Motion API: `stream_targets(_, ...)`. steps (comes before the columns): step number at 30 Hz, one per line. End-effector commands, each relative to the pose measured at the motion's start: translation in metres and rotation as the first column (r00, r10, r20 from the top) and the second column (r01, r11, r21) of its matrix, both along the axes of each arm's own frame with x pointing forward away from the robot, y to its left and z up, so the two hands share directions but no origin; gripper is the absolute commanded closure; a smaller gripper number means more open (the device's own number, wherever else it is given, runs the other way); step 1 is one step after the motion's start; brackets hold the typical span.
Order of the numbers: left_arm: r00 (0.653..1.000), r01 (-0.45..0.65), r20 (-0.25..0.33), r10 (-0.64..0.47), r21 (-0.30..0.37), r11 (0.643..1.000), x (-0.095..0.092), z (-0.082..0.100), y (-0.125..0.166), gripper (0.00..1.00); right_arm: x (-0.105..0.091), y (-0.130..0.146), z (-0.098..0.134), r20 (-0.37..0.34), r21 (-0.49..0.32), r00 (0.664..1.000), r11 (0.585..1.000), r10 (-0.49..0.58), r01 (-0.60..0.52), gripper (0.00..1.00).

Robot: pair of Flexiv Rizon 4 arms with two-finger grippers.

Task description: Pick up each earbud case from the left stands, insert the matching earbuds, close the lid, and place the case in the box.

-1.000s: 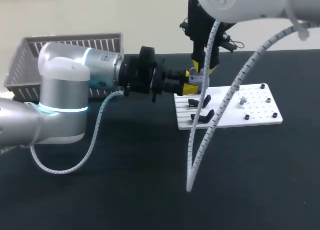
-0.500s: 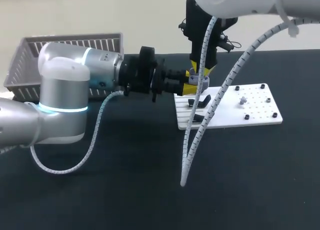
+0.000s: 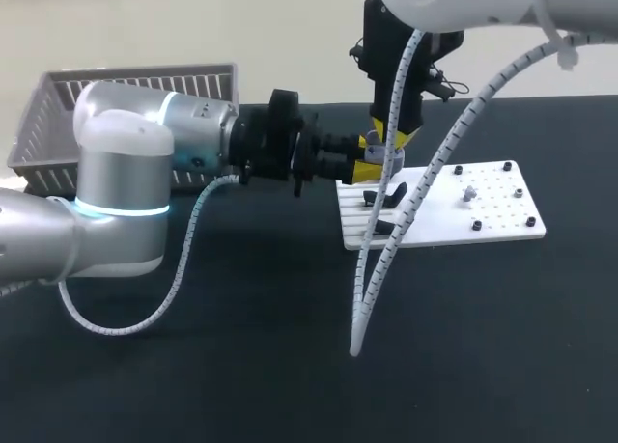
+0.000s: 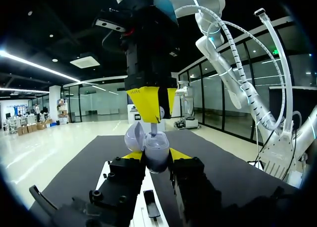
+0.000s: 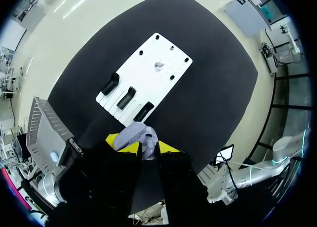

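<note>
Tabletop (image 3: pixel 241 366): dark; it carries everything else we name.
Left claw (image 4: pixel 157 155): it reaches in from our left side and lies level above the tabletop. It is clenched on the earbud case, with one yellow tip at each side of it.
Earbud case (image 4: pixel 157 161): lavender and held in the air, not on a stand. Its lid (image 4: pixel 134 137) stands open, tilted to one side.
Right claw (image 4: pixel 159 115): it hangs down from above, just over the open case. It is clenched.
White plate (image 3: pixel 483 207): it lies flat under and behind the claws. Black stands (image 3: pixel 386 194) are on its left part, and a small pale piece (image 3: pixel 469 192) sits among the holes at its right.
Basket (image 3: pixel 58 115): grey with slatted walls, at the far left, well apart from the case.
</note>
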State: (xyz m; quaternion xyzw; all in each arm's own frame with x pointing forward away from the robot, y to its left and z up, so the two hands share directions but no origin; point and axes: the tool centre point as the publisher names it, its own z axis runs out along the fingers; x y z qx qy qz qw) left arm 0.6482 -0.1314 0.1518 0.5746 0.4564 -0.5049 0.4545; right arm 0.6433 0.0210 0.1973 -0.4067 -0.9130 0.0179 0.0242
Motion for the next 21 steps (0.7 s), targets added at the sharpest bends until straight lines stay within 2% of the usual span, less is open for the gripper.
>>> stream_targets(1,1.000,0.002,0.000,-0.002,0.001,1.000,0.0011,-0.0003,-0.0005,1.00,0.0009,-0.0023,-0.0030,0.002,0.001,1.000,1.000,-0.001,0.001,1.00)
stream_targets(18,1.000,0.002,0.000,-0.002,0.001,1.000,0.0011,-0.0003,-0.0005,1.00,0.0056,-0.0002,-0.0090,-0.007,0.012,1.000,1.000,0.017,-0.017,1.00)
stream_targets(19,1.000,0.002,0.000,-0.002,0.001,1.000,0.0011,-0.0003,-0.0005,1.00,0.0051,0.0004,-0.0083,-0.006,0.016,1.000,1.000,0.019,-0.018,0.98)
stream_targets(20,1.000,0.002,0.000,-0.002,0.001,1.000,0.0011,-0.0003,-0.0005,1.00,0.0043,0.0010,-0.0074,-0.006,0.017,1.000,1.000,0.019,-0.019,0.89)
stream_targets(21,1.000,0.002,0.000,-0.002,0.001,1.000,0.0011,-0.0003,-0.0005,1.00,0.0035,0.0012,-0.0065,-0.003,0.021,1.000,1.000,0.021,-0.021,0.71)
